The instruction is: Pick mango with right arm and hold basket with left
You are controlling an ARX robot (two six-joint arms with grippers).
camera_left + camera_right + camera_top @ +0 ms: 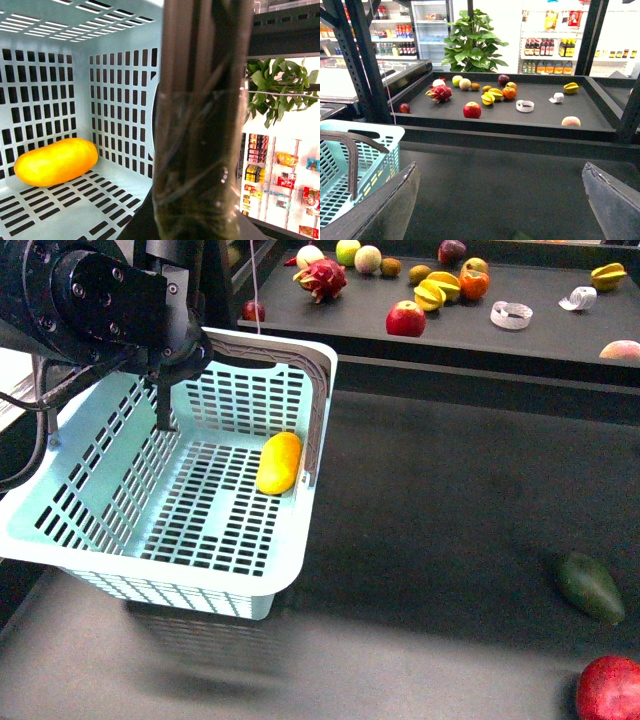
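Note:
The pale blue basket point(110, 540) stands at the left of the dark table, with a grey-brown handle point(318, 410) along its right side. The yellow mango point(278, 462) lies inside it on the slotted floor, against the right wall. It also shows in the left wrist view point(55, 161), next to the basket's wall point(120, 100). My left gripper point(162, 400) reaches down from the bulky black arm and is shut on the basket's handle. My right gripper point(505, 205) is open and empty over bare table, to the right of the basket point(370, 150). It is out of the front view.
A dark green fruit point(590, 585) and a red fruit point(610, 688) lie at the table's near right. The raised back tray point(540, 335) holds several fruits, among them a red apple point(405, 318), a dragon fruit point(322, 278) and a starfruit point(435, 292).

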